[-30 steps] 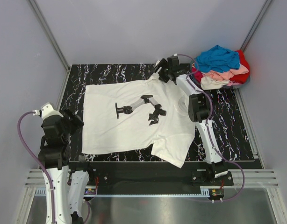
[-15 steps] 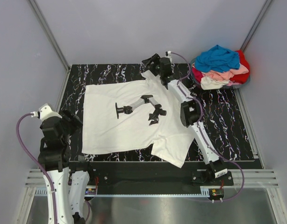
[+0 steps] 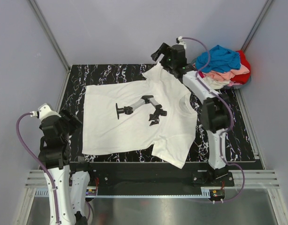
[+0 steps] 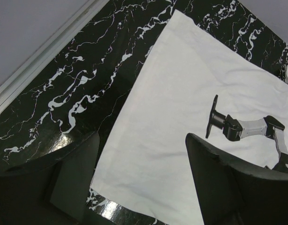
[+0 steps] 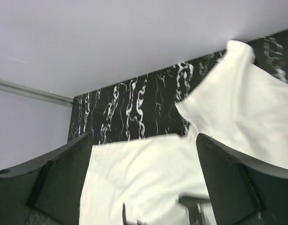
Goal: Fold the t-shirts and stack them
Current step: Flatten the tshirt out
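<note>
The white t-shirt (image 3: 134,124) lies flat on the black table (image 3: 111,75). The left gripper (image 4: 141,159), near left, and the right gripper (image 5: 144,157), by its far edge, are wide open, holding nothing.

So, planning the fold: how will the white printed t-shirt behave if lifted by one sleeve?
Probably floppy: the white t-shirt lies thin and flat, its near sleeve slightly rumpled. Likely light for its size, and pushing would probably bunch it rather than slide it.
</note>
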Robot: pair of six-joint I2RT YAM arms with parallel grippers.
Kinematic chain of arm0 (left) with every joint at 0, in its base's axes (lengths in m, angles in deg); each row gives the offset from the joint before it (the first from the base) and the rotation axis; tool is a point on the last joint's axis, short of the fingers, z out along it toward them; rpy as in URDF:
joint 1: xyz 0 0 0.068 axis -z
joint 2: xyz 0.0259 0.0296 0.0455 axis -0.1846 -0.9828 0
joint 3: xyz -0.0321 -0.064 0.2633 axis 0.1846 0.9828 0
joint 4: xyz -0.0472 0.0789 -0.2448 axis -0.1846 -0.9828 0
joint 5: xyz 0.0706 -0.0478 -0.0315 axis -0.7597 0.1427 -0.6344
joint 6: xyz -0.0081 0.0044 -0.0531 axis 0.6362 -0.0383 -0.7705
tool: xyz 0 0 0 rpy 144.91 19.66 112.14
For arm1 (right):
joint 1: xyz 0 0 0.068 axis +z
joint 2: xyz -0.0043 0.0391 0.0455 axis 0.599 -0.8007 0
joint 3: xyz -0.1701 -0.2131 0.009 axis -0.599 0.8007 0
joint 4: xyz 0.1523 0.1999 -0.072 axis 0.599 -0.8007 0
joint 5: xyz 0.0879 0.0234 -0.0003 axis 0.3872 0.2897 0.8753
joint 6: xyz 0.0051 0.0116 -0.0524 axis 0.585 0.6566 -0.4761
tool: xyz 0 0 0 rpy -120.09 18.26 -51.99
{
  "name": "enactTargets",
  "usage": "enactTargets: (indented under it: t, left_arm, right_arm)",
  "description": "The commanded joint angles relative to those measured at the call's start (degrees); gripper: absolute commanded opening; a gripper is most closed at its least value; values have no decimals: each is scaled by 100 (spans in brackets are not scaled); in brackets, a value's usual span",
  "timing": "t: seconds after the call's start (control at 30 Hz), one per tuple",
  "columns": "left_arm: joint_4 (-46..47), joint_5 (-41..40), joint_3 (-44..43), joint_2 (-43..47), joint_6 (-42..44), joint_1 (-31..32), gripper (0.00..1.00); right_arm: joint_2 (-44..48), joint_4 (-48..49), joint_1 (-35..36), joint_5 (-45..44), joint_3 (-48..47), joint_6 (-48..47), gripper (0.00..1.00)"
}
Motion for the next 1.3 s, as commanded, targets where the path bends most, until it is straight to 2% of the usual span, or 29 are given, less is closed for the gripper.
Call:
enactTargets:
  t: [0.0,0.07,0.13,0.23,0.3,0.37,0.4,0.43,0.47,0.5,0.57,0.63,0.67,0.7,0.73,0.87,0.97,1.13,1.27]
  left_arm:
    - [297,143,52,-161,104,-29,79]
    - [305,204,51,-354,104,-29,79]
    - [297,266,34,-669,87,6,79]
    - [70,591,-71,-1162,35,181,76]
    - [-150,278,-177,-1356,-315,453,75]
    - [-614,-188,-264,-1628,-658,1268,75]
    - [-765,-487,-282,-1751,-1060,1611,76]
    - [-923,-568,-300,-2074,-1273,2337,77]
    - [-1151,-621,-309,-2252,-1484,2709,77]
    - [-1267,-856,-309,-2532,-1965,3366,78]
    - [-1478,-1095,-126,-2657,-2433,3801,82]
    - [-1199,-501,304,-2439,-2734,3725,86]
    - [-780,-194,820,-2316,-2813,3611,86]
    - [-610,253,1060,-2132,-3031,3453,86]
    - [-426,362,1271,-2069,-3155,3425,86]
    - [-354,372,1896,-1902,-3569,3373,87]
    - [-616,337,1967,-1814,-3867,3293,89]
    - [-793,477,2363,-1270,-4316,2538,88]
    - [-837,74,2398,-1392,-4606,2423,86]
  right_arm:
    - [2047,-664,-23,-814,1568,-175,100]
    - [2621,-1417,-23,-1095,2550,-8,100]
    - [3386,-1956,-6,-1132,3099,151,100]
    - [4406,-3291,161,-1604,4300,432,99]
    - [5203,-3461,520,-1712,4821,642,99]
    - [5620,-3784,897,-1721,5348,836,98]
    - [5908,-3917,1361,-1756,5464,1081,98]
    - [5981,-4162,1679,-1826,5666,1248,98]
    - [6086,-4243,1952,-2035,5746,1424,98]
    - [6113,-4278,2485,-2115,5834,1713,99]
    - [6079,-4235,2814,-2282,6105,1943,100]
    - [6008,-4069,3148,-2231,6256,2041,100]
    - [5965,-3859,3254,-2152,6387,2032,100]
    - [5955,-3770,3333,-2125,6432,2024,100]
    - [5964,-3630,3508,-2151,6528,2015,100]
    - [6157,-3488,3642,-2309,6792,2102,100]
    - [6350,-3304,3633,-2459,7135,2120,100]
    - [6684,-3041,3642,-2626,7688,2322,100]
    - [7009,-2750,3633,-2626,7961,2323,100]
